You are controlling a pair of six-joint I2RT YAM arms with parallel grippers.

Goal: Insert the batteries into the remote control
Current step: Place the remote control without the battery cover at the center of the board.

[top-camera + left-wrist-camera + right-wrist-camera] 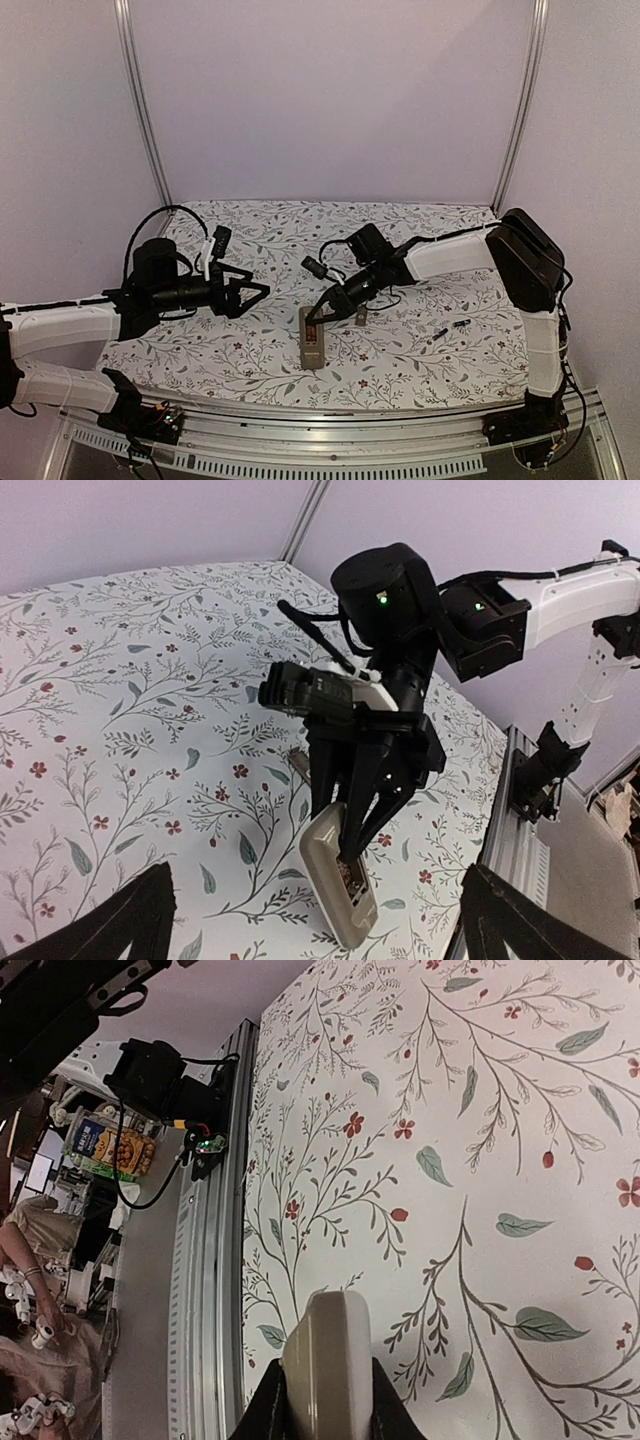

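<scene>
We find the right gripper point(318, 318) closed to a narrow gap on the upper end of the remote control point(312, 348). In the right wrist view its two fingers point(268, 1412) pinch the upper end of the pale casing. The remote control stands upright near the centre of the flowered tablecloth point(250, 365), its long axis near vertical. Its greyish back faces the front edge of the table, and the left wrist view shows the open recess directly below the gripping fingers. We cannot tell whether anything sits inside that recess. The left gripper point(254, 297) stands spread wide and holds nothing. It hangs above the cloth at about 10 o'clock from the remote control, apart from it, with its jaws pointing toward the right arm. The two batteries point(450, 328) lie on the cloth at about 3 o'clock from the remote control, well apart from it and close to each other, and neither gripper touches them. A small dark piece point(360, 318) rests on the cloth at about 2 o'clock, just beside the right gripper. Between the batteries and the remote control we see only this dark piece on the cloth.
</scene>
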